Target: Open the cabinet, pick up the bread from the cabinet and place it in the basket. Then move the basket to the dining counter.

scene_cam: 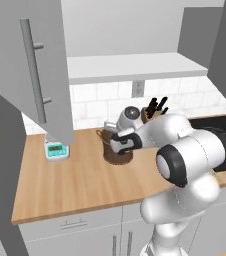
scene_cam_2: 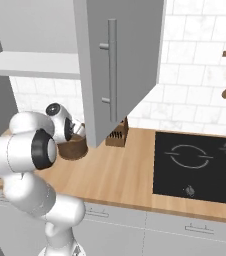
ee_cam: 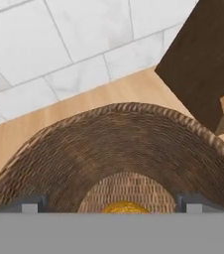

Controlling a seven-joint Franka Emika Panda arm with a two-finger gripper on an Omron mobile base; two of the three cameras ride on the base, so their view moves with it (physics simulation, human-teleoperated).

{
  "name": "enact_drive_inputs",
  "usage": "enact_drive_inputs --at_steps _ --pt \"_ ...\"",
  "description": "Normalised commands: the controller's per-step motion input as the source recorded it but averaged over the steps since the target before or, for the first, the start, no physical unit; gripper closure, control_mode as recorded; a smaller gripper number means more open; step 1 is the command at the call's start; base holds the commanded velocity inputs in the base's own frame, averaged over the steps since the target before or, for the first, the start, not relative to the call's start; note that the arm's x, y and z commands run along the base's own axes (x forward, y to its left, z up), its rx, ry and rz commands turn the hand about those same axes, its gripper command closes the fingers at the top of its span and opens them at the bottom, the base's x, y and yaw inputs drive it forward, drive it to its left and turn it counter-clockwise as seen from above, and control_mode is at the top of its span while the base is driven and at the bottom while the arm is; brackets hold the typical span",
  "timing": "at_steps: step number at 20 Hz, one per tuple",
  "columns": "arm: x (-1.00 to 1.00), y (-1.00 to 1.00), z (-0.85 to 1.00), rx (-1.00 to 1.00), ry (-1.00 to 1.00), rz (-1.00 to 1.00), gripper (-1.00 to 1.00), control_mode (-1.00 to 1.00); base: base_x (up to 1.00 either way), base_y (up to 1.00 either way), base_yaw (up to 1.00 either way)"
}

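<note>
Below my hand: basket (ee_cam: 129, 144) rough brown wicker weave, worktop (scene_cam: 80, 185) smooth matt wood, wall tiles (ee_cam: 49, 44) glossy white, knife block (ee_cam: 203, 64) dark wood.

A green-white kitchen scale (scene_cam: 56, 149) sits at nine o'clock on the wooden worktop (scene_cam: 80, 185), a knife block (scene_cam_2: 118, 135) by the tiles, a black hob (scene_cam_2: 200, 167) at three o'clock.

The white arm rises from its base, bends sharply at the large dark-ringed elbow, and reaches forward and down. The wrist is angled downward. The claw (ee_cam: 112, 202) points down, jaws spread fully apart, the two dark fingertips (ee_cam: 32, 203) well separated, gripping nothing.
</note>
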Motion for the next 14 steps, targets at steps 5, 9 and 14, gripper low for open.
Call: enact_drive_inputs --at_steps 5,9,14 --pt "-0.36 0.0 0.82 0.01 0.0 -0.03 -1.0 -1.0 0.0 0.0 0.0" --pt "-0.48 -0.01 0.51 0.01 0.1 0.0 -1.0 -1.0 0.0 0.0 0.0" --pt "-0.61 -0.09 0.03 0.02 0.1 0.0 -1.0 -1.0 0.0 0.0 0.0"
